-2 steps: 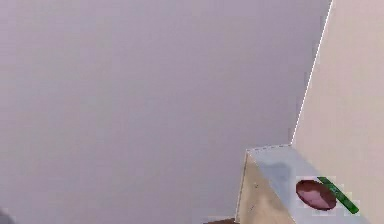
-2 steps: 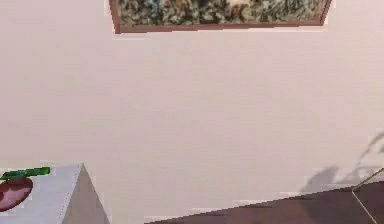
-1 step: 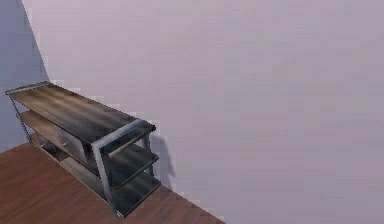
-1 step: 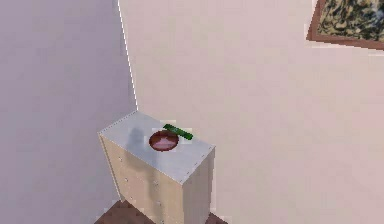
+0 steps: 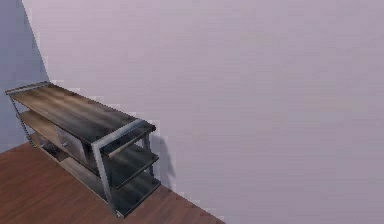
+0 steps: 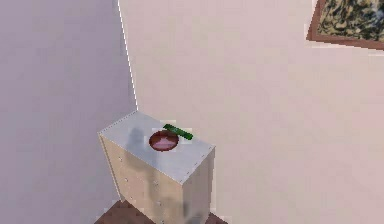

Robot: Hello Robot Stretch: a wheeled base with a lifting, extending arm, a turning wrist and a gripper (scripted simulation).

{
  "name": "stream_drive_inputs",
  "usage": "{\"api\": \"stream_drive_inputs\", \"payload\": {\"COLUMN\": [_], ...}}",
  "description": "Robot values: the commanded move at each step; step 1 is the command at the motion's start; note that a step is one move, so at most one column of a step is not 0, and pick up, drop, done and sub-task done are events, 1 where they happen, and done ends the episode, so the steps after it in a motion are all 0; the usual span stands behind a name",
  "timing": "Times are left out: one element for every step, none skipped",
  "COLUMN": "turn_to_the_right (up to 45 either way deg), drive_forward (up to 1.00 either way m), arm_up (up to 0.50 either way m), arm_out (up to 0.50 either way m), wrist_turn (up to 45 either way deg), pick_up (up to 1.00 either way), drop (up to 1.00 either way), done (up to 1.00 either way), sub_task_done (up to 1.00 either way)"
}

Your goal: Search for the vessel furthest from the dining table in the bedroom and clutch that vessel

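Pincer's state? Cannot tell, folks. Dark red vessel (image 6: 163, 140) sits mid-top on the pale cabinet (image 6: 150, 185), with a flat green thing (image 6: 181, 131) tight at its two o'clock, perhaps touching. A framed picture (image 6: 350, 25) hangs well out at two o'clock. Danger one: a sloppy reach clips the green piece or shoves the vessel toward the wall corner. Danger two: this may not be the furthest vessel, since no dining table is there to judge against!
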Motion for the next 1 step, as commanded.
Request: {"api": "stream_drive_inputs", "payload": {"turn_to_the_right": [0.0], "drive_forward": [0.00], "arm_up": [0.30], "arm_out": [0.00], "wrist_turn": [0.0], "pick_up": [0.00], "drop": [0.00], "done": [0.00], "sub_task_done": [0.00]}}
